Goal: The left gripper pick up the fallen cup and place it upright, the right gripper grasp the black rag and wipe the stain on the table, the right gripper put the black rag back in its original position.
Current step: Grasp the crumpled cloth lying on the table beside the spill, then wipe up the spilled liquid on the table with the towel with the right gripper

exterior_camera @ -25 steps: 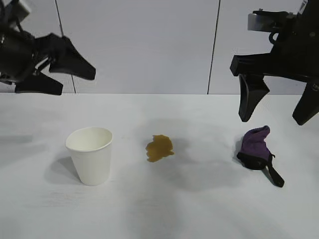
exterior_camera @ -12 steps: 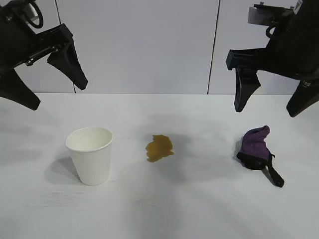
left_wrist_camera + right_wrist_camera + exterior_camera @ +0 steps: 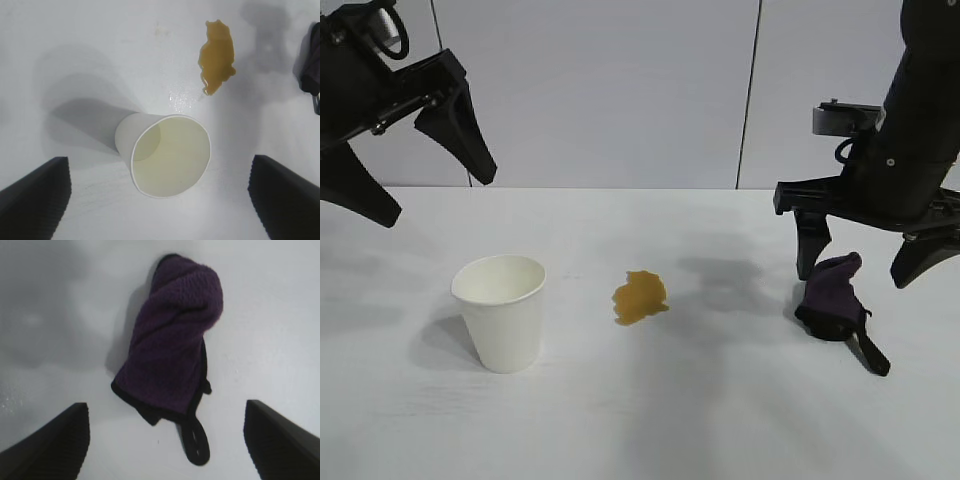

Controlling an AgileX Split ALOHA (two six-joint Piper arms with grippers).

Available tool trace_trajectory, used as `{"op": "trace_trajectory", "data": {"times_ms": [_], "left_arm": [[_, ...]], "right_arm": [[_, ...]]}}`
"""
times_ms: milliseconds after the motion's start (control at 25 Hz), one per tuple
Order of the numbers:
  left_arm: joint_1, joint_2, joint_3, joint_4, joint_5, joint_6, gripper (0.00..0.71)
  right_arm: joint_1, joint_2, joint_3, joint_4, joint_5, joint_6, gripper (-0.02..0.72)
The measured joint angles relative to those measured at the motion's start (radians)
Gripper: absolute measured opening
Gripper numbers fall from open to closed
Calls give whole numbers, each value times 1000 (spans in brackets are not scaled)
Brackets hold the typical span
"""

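The white cup (image 3: 500,312) stands upright on the table (image 3: 650,420), left of centre, and my left gripper (image 3: 438,197) hangs open high above and behind it, touching nothing. In the left wrist view the cup (image 3: 165,160) shows its empty mouth. The yellowish-brown stain (image 3: 640,297) lies mid-table. At the right, the purple, black-edged rag (image 3: 835,300) lies bunched with its strap tail toward the front. My right gripper (image 3: 855,276) is open low over the rag, one finger on each side, not gripping. The right wrist view shows the rag (image 3: 175,345) lying free between the fingers (image 3: 55,440).
A pale panelled wall (image 3: 620,90) rises behind the table's far edge. A few small wet droplets (image 3: 182,97) lie between the cup and the stain. Bare tabletop stretches across the front and between the three things.
My right gripper has come down from above to straddle the rag. The left gripper tipped further down early on, then held still. Cup, stain and rag have not moved.
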Motion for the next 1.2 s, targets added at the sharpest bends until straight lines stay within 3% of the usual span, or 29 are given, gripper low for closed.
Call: {"op": "trace_trajectory", "data": {"times_ms": [120,360,440,560,600,720,880,1040,1200], "left_arm": [[0,0,0,0,0,0,693],[0,0,0,0,0,0,693],[0,0,0,0,0,0,693],[0,0,0,0,0,0,693],[0,0,0,0,0,0,693],[0,0,0,0,1,0,693],[0,0,0,0,4,0,693],[0,0,-1,0,11,0,693],[0,0,-1,0,12,0,693]], "right_arm": [[0,56,-28,-8,-9,20,549],[0,140,-90,-24,-7,43,423],[0,166,-100,-31,0,53,337],[0,178,-105,-43,10,59,131],[0,178,-107,-43,12,59,113],[0,166,-107,-31,13,59,113],[33,93,-104,40,8,37,113],[111,31,-124,115,-22,-4,113],[211,56,-176,133,-39,-20,113]]}}
